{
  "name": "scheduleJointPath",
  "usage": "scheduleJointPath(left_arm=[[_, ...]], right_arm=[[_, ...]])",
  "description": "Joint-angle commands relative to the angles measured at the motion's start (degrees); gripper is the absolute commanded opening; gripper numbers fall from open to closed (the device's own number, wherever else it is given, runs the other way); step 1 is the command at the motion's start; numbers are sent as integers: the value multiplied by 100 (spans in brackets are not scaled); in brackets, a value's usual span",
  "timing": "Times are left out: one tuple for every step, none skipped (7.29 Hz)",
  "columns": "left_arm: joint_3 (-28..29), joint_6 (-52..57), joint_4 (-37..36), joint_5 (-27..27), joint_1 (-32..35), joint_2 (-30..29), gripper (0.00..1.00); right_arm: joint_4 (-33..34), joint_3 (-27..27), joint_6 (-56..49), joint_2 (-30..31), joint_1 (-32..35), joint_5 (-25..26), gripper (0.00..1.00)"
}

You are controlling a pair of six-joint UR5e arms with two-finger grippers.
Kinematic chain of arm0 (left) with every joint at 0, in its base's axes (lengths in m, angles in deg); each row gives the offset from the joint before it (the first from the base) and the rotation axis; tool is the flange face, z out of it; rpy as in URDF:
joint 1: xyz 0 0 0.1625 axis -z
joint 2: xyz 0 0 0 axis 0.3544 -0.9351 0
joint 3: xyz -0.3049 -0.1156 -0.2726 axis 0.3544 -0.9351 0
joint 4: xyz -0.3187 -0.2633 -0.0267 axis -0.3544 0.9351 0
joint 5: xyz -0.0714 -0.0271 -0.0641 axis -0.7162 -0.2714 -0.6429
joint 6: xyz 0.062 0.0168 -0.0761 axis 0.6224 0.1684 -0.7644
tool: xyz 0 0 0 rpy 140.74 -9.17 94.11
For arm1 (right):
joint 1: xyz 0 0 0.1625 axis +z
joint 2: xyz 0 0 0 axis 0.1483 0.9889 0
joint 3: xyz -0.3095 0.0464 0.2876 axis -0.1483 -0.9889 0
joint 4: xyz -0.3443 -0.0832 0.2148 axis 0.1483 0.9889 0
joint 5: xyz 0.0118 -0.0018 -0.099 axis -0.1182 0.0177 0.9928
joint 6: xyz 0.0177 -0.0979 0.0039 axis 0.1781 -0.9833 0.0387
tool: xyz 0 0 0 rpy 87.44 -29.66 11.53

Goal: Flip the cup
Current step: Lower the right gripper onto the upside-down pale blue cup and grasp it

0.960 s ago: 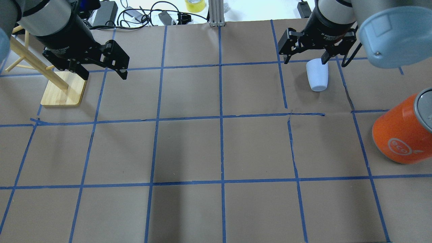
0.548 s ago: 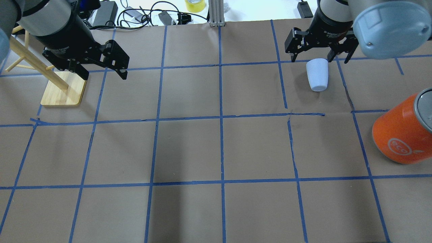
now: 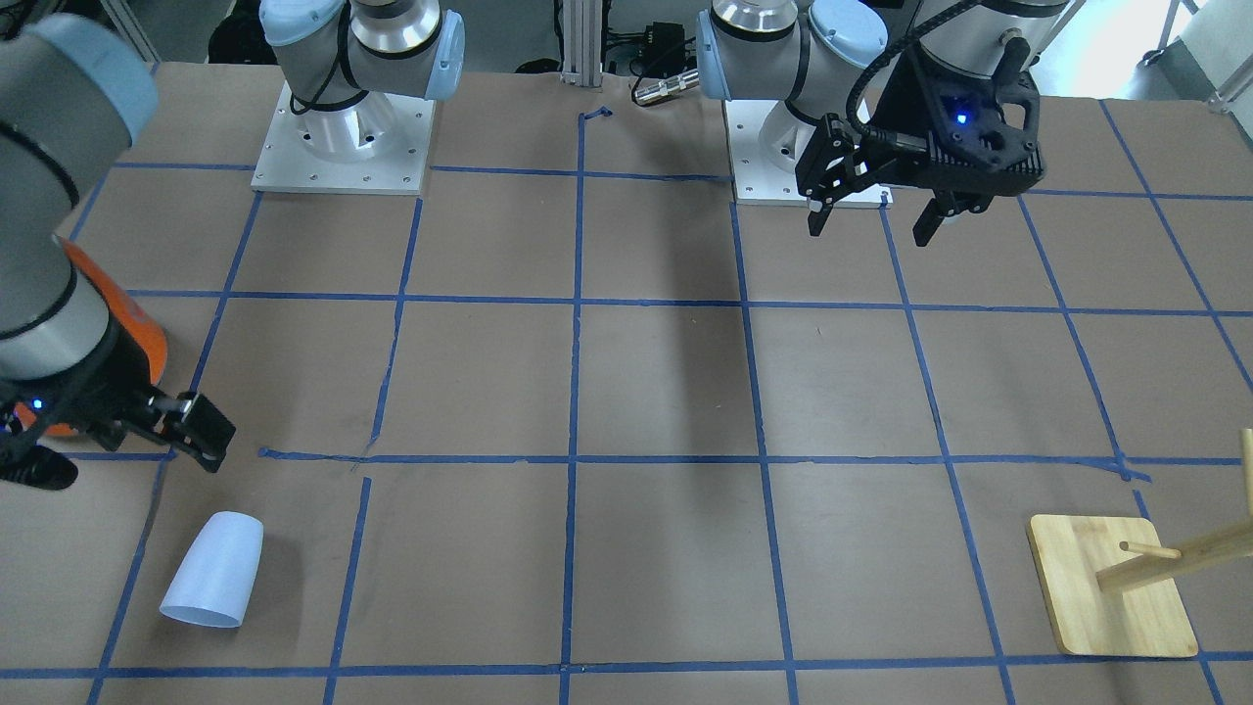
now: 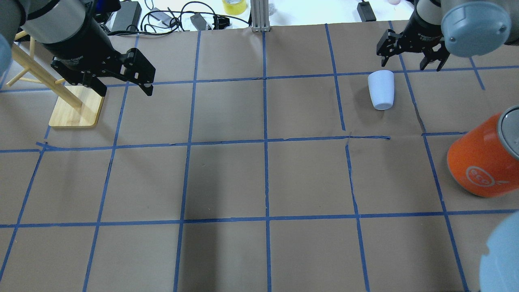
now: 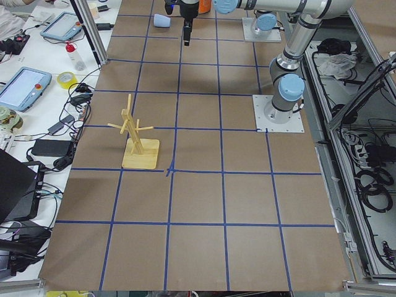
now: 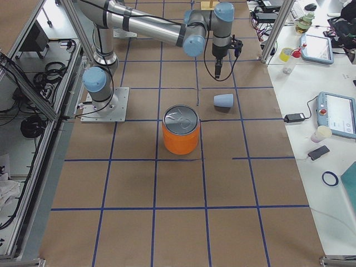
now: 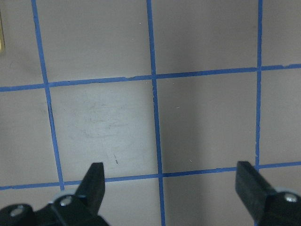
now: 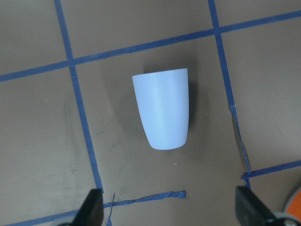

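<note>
Far left first: my left fingers (image 4: pixel 125 90) hang spread wide over bare table (image 4: pixel 259 178), exactly where they were a second ago, the wooden rack (image 4: pixel 77 107) just off to their outer side. Nothing happening there.

Over to the right, and here is the change. My right fingers (image 4: pixel 410 64) were higher up a second ago, well clear of the cup. Now they have come down toward it, spread apart and holding nothing. The cup sits well below them, roughly in line with the gap between the tips in my wrist view, touching neither.

And the cup itself has not budged. It lies on its side on the table, mouth pointing away from my base, rounded bottom toward it (same tape square as before).

So this descent has turned nothing over, as I read it. The flip looks unfinished, and I would need a further descent and a real hold on the wall or rim.

Further out past my right fingers stands the orange can (image 4: pixel 480 162), well apart from the cup and no obstacle.
</note>
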Motion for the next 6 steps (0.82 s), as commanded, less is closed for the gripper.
scheduleJointPath(left_arm=[[0, -3, 0, 0, 0, 1, 100], [0, -3, 0, 0, 0, 1, 100], [0, -3, 0, 0, 0, 1, 100], [0, -3, 0, 0, 0, 1, 100], [0, -3, 0, 0, 0, 1, 100], [0, -3, 0, 0, 0, 1, 100]], right_arm=[[807, 61, 17, -918, -79, -16, 100], [836, 61, -44, -1043, -79, -155, 100], [871, 79, -236, -1201, -79, -270, 100], [993, 88, -299, -1342, -70, -262, 100], [1194, 105, -352, -1456, -70, -245, 100], [1292, 140, -396, -1527, -70, -218, 100]])
